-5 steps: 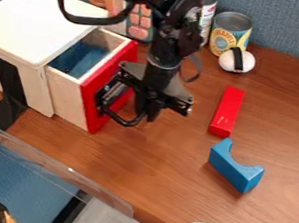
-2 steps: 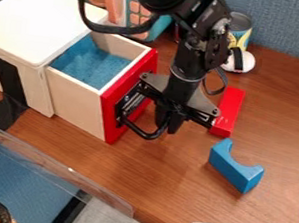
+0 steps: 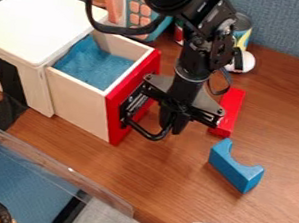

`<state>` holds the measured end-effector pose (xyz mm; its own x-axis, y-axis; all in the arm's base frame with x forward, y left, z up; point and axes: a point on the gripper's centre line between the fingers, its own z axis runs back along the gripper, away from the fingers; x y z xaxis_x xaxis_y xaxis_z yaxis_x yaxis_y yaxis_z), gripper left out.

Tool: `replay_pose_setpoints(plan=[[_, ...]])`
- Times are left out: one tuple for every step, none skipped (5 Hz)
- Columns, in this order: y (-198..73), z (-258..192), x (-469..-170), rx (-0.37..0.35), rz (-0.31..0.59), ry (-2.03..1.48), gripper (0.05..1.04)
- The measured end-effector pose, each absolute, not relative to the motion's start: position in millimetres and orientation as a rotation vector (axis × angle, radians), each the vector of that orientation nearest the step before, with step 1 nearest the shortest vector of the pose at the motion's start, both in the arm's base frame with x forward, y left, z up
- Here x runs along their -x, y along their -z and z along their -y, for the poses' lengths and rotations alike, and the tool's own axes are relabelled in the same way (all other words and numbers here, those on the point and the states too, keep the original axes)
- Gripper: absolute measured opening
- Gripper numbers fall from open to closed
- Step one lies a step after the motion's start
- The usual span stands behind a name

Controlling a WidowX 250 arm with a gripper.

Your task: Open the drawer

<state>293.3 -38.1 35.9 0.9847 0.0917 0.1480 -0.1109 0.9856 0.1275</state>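
The gripper [image 3: 171, 123] hangs at the centre, close against the red front of the drawer, at its black handle [image 3: 151, 135]. Part of the gripper is inside the loop of the handle. The drawer [image 3: 82, 101] stands well out to the right from the white-topped wooden cabinet [image 3: 34, 26], with its blue-lined inside visible from above. Whether the fingertips touch each other is hidden among the dark parts by the handle.
A red block [image 3: 230, 109] lies just right of the gripper, and a blue arched block [image 3: 235, 168] in front of it. Behind stand a can [image 3: 242, 30], a white ball [image 3: 248, 62] and a toy with orange buttons [image 3: 134, 6]. A clear plastic edge [image 3: 59, 167] crosses the lower left.
The gripper and the drawer have moved together to the right, so the drawer is further out of the cabinet and more of its blue inside shows. The latest part of this motion is small.
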Motion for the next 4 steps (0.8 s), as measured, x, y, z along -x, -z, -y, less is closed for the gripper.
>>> replay_pose_setpoints(plan=[[-37.2, 41.8, -293.4, -0.127, 0.138, -0.107, 0.129], [-37.1, 46.7, -292.1, -0.126, 0.137, -0.096, 0.158], [-36.8, 49.6, -289.5, -0.123, 0.125, -0.115, 0.388], [-37.2, 48.6, -286.3, -0.132, 0.109, -0.121, 0.707]])
